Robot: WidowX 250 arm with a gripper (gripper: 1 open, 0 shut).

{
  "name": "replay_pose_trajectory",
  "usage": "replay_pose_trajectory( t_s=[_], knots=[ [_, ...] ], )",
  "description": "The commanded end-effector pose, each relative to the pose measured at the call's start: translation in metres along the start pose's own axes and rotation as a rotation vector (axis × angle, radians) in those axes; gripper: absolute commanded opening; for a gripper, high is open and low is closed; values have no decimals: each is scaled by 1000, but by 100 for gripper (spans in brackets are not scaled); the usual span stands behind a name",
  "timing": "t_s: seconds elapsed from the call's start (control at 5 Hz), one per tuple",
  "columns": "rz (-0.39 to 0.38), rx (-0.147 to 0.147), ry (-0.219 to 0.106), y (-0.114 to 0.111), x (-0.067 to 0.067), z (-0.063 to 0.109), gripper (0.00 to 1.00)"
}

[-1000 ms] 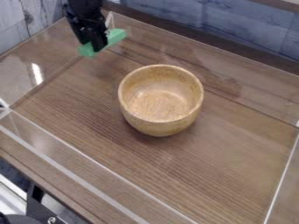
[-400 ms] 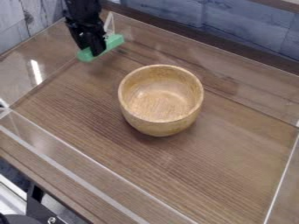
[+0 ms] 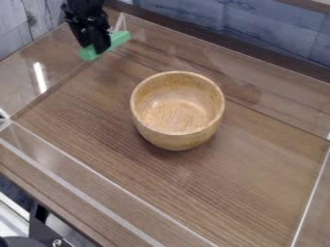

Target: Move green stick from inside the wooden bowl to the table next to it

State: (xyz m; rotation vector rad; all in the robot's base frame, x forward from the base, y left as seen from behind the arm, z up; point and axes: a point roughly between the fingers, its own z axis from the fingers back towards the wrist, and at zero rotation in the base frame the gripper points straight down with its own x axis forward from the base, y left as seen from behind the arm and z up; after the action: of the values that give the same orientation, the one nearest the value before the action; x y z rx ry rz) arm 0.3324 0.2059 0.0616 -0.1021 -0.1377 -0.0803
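Observation:
A black gripper [image 3: 92, 45] hangs at the far left corner of the table [image 3: 238, 188], pointing straight down. It is shut on the green stick [image 3: 116, 41], a small bright green block whose ends stick out on both sides of the fingers. The stick hangs low over the tabletop, well to the upper left of the wooden bowl [image 3: 180, 137]. I cannot tell whether the stick touches the table. The bowl stands upright at the middle of the table, and its grainy inside holds nothing.
Clear acrylic walls edge the table: one along the left side [image 3: 29, 60] close to the gripper, one along the front [image 3: 154, 207], one on the right [image 3: 314, 193]. A grey tiled wall [image 3: 245, 24] runs behind.
The gripper has drifted only slightly to the left with the green stick still in it. The bowl has not moved.

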Motion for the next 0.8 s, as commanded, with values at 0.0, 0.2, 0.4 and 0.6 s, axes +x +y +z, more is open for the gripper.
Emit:
replay_pose_trajectory(
  t_s=[0.0,0.2,0.4,0.6],
  knots=[
    [29,38,-50,9,12,22,0],
    [67,31,-44,8,5,18,100],
    [30,9,-41,1,-7,22,100],
    [-11,-5,-46,-4,-15,28,100]
  ],
)
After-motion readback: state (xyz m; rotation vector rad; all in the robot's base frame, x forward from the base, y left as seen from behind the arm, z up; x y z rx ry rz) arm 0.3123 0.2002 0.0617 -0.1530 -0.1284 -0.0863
